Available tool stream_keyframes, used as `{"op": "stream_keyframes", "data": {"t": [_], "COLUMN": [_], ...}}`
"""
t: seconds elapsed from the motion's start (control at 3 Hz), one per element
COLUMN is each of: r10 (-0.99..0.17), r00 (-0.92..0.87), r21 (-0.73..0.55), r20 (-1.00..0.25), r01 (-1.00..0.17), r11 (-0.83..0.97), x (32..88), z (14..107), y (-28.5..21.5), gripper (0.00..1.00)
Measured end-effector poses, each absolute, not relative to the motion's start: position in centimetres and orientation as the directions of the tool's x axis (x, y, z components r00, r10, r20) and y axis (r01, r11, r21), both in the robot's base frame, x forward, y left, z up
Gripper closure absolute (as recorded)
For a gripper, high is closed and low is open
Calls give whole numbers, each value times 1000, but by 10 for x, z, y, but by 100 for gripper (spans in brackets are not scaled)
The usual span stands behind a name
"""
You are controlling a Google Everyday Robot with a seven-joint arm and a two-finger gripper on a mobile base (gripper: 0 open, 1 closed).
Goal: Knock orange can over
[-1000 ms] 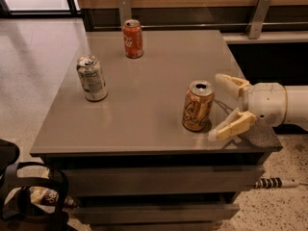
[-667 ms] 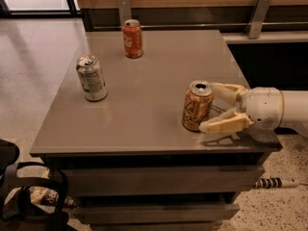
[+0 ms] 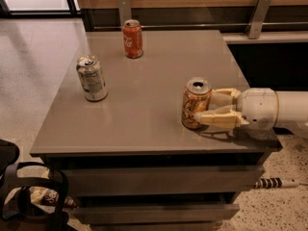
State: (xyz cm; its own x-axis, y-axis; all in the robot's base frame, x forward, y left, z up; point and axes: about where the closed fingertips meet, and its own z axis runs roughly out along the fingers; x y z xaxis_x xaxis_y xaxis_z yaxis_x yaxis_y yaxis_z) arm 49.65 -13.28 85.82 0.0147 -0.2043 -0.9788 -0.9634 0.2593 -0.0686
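The orange can, golden-orange with dark script and a silver top, stands upright near the table's front right. My gripper reaches in from the right at can height. Its cream fingers are drawn in on the can's right side, one in front and one behind, touching it. The white wrist hangs over the table's right edge.
A silver-white can stands at the left of the grey table. A red cola can stands at the back. Drawers sit below the tabletop. A dark bag lies on the floor at the lower left.
The fingers were spread wide beside the can a second ago and have drawn in against it. The can still stands upright in the same spot.
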Motion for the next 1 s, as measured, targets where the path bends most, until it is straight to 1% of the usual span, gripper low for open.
{"op": "stream_keyframes", "data": {"t": [0.33, 0.67, 1.0], "r10": [-204, -204, -255], "r00": [16, 16, 3], "r21": [-69, -69, -71], "r20": [-979, -979, -967], "r01": [-964, -964, -964], "r11": [256, 256, 257], "x": [496, 496, 499], "z": [859, 859, 865], "y": [-131, -131, -135], "gripper": [100, 100, 100]}}
